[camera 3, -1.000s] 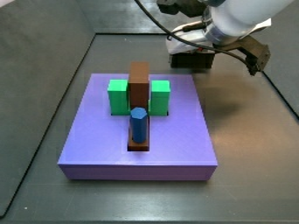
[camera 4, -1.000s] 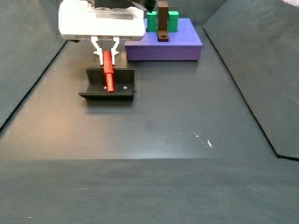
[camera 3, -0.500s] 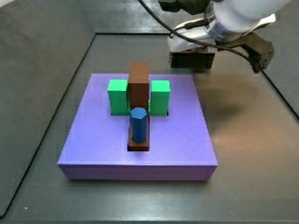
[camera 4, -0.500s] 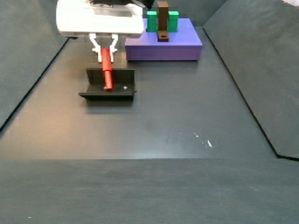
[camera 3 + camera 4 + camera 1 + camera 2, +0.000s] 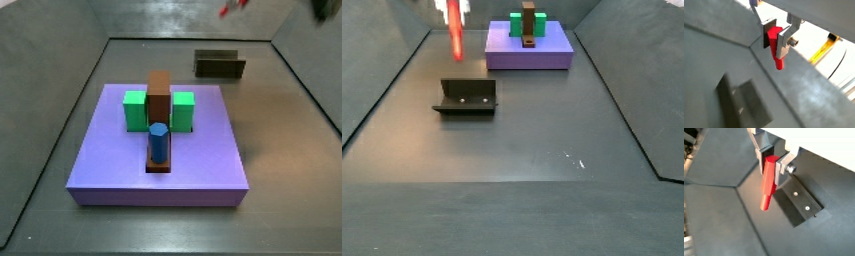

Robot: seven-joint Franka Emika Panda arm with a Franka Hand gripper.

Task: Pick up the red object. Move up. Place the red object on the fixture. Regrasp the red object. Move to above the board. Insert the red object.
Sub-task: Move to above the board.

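Red object [image 5: 767,183] is the task's piece, yet the largest thing in sight is the dark desk [image 5: 529,170], which fills both side views. On it lies the board [image 5: 163,150], a flat lavender-purple slab. It carries two green blocks [image 5: 136,111] on either side of a long brown bar [image 5: 160,100], and a blue cylinder [image 5: 158,142] stands upright at the bar's near end. Well apart from the board, the fixture [image 5: 466,97] sits on the desk as a small dark bracket on a base plate; nothing rests on it.

High above the fixture, the hand [image 5: 776,38] is almost out of both side views: only its lower tip shows at the upper edge of a side view, and a blurred red streak at the edge of the side view facing the board. Both wrist views show it clenched on the red object, the flat silver fingers [image 5: 786,163] pressing the upper part of the peg from either side. The slim peg slants down below the fingers, clear of the desk and the fixture.
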